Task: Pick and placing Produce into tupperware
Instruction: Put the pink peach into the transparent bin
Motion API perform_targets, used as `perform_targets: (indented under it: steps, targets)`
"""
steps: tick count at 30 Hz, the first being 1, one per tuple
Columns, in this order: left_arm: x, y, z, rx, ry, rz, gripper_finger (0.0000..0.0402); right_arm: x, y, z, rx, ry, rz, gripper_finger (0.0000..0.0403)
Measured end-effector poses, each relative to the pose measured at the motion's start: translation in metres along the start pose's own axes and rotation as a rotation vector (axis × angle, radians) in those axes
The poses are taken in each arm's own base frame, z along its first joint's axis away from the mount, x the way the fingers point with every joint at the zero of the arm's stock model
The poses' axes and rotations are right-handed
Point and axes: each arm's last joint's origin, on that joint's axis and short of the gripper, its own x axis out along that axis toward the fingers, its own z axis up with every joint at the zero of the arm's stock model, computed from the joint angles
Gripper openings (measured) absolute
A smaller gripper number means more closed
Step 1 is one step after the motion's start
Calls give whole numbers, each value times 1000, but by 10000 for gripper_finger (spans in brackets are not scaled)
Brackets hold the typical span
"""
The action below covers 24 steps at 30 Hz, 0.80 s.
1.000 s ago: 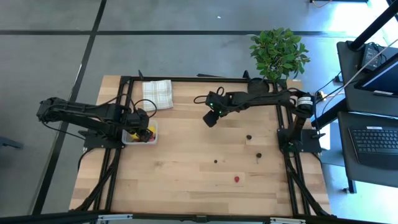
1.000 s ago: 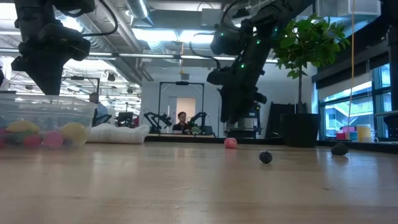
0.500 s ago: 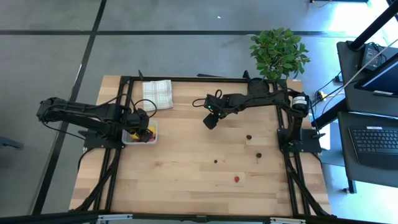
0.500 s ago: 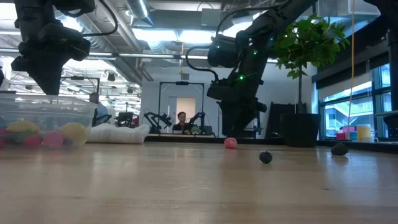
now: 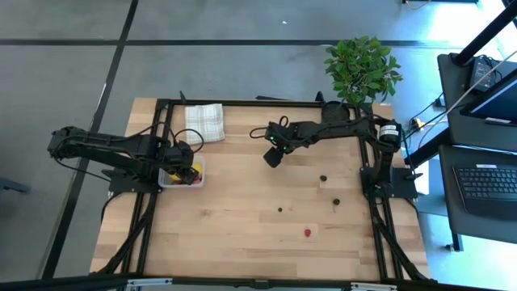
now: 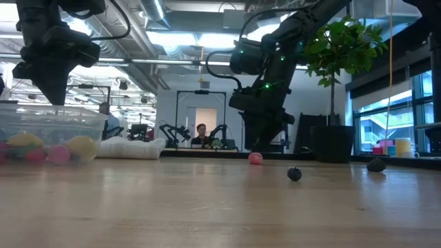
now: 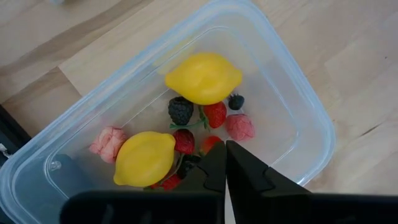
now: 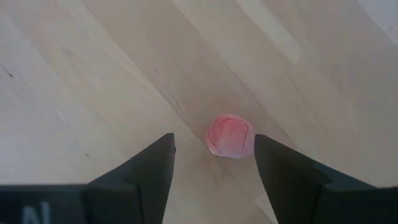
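The clear tupperware stands at the table's left and holds two yellow lemons, red strawberries, dark berries and pink pieces. My left gripper hangs shut just above it, touching nothing. My right gripper is open and points down near the table's far middle. Its fingers stand on either side of a pink produce piece that rests on the wood, with a gap to each finger.
Loose produce lies on the table's right half: dark pieces and a red one. A folded checked cloth lies at the far left, and a potted plant stands past the far right corner.
My right gripper has sunk a little toward the table, coming down over the pink piece, then held still. The left arm and the tupperware have kept still.
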Motion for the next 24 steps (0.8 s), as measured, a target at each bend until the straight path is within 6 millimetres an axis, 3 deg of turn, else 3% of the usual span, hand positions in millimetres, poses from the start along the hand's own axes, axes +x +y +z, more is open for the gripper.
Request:
perform_targets:
  steps: [6,24]
  targets:
    - [0,0,0,0,0,0,4,0,2,4,-74,-40,16,223]
    - [0,0,0,0,0,0,46,0,2,4,-68,-38,16,223]
